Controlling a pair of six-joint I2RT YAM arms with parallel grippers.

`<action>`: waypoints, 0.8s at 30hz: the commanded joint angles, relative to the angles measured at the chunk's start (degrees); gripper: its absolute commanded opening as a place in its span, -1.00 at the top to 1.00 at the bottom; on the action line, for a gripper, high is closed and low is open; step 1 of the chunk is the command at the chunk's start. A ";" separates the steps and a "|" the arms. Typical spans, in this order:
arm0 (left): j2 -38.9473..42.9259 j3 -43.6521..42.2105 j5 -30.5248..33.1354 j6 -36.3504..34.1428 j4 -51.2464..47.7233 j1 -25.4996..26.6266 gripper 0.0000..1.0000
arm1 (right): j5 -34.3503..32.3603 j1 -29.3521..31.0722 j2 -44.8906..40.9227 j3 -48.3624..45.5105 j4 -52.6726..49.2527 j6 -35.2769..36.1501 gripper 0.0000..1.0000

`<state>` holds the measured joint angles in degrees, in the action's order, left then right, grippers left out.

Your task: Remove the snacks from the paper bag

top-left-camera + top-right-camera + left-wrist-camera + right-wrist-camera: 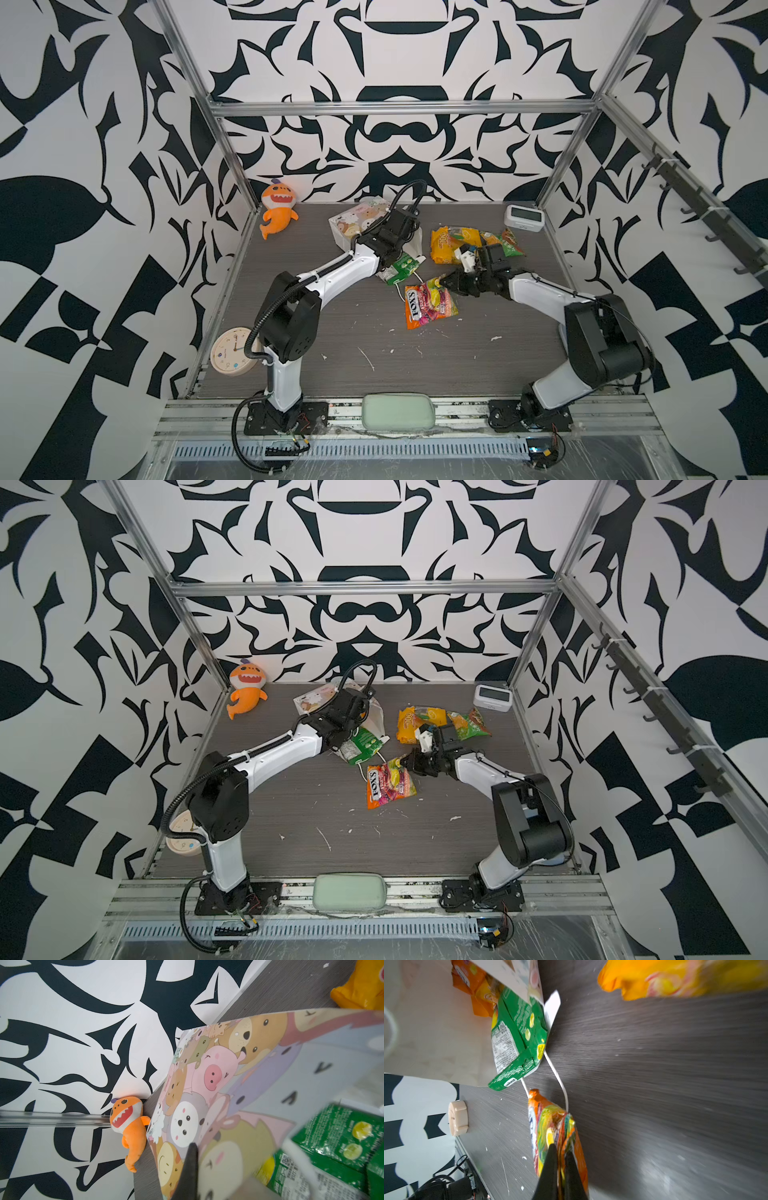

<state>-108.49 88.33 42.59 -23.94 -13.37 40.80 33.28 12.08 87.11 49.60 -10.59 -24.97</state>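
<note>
The paper bag lies on its side at the back of the table, its animal print showing in the left wrist view. My left gripper is shut on the bag's wall near its mouth, with one black finger on the printed face. A green packet sticks out of the mouth, and an orange packet lies deeper inside. My right gripper is shut on the end of an orange-red FOX'S packet on the table. A yellow-orange packet and a green-orange packet lie at the back right.
An orange plush shark leans in the back left corner. A round cream clock stands at the left edge and a white digital clock in the back right corner. A pale green pad rests on the front rail.
</note>
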 commanded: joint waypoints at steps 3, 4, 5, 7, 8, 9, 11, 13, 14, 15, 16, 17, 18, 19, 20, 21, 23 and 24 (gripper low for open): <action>2.69 0.97 1.57 -0.14 2.44 -0.01 0.93 | -5.23 -5.67 -7.61 5.00 -17.07 8.53 1.00; 2.62 0.92 1.37 -0.14 2.64 -0.01 0.93 | -6.45 -6.87 -7.94 5.84 -19.30 9.93 1.00; 2.52 0.87 1.36 -0.13 2.64 -0.01 0.93 | -7.61 -7.87 -8.02 6.46 -20.63 10.82 1.00; 2.32 1.03 1.47 -0.14 2.47 -0.01 0.93 | -12.22 -9.81 -7.39 8.16 -23.74 12.26 1.00; 2.32 1.07 1.45 -0.22 2.42 -0.01 0.93 | -15.20 -10.46 -6.96 9.15 -25.30 12.78 1.00; 2.40 1.08 1.52 -0.29 2.30 -0.01 0.94 | -19.09 -10.99 -6.43 10.25 -26.53 13.05 1.00; 2.74 0.91 1.38 -0.39 2.38 0.01 0.93 | -24.13 -11.36 -5.50 12.32 -27.90 13.83 1.00; 2.88 0.81 1.40 -0.57 2.38 -0.01 0.94 | -29.54 -11.47 -4.10 14.82 -29.42 14.03 1.00; 2.93 0.79 1.36 -0.52 2.34 -0.01 0.93 | -31.13 -11.55 -3.52 15.79 -29.90 14.56 1.00; 2.99 0.79 1.36 -0.61 2.29 -0.01 0.93 | -32.75 -11.62 -2.81 16.81 -30.16 15.29 1.00; 3.09 0.74 1.40 -0.66 2.29 0.03 0.93 | -34.70 -11.66 -2.00 17.98 -30.72 15.61 0.93; 3.11 0.71 1.45 -0.66 2.29 0.07 0.94 | -36.83 -11.66 -1.32 19.10 -31.32 15.64 0.81; 3.19 0.61 1.37 -0.66 2.34 0.07 0.93 | -39.40 -11.76 -0.42 20.42 -32.27 15.34 0.74; 3.24 0.45 1.44 -0.67 2.33 0.07 0.93 | -41.74 -11.80 0.34 21.84 -33.43 15.06 0.70; 3.36 0.36 1.61 -0.58 2.42 0.07 0.93 | -43.40 -11.73 0.85 23.11 -34.35 14.73 0.65; 3.38 0.20 1.54 -0.45 2.62 0.07 0.93 | -43.81 -11.73 0.95 24.36 -35.00 14.19 0.57; 3.61 -0.21 1.33 -0.31 2.93 0.07 0.93 | -43.82 -11.74 0.05 25.45 -35.46 12.66 0.36; 3.67 -0.35 1.32 -0.22 2.91 0.14 0.93 | -43.09 -11.79 -0.92 25.17 -35.06 11.51 0.26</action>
<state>-108.38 88.20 42.59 -24.47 -13.15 40.84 -5.78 0.45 88.92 72.38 -43.00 -11.35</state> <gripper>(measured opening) 0.041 0.346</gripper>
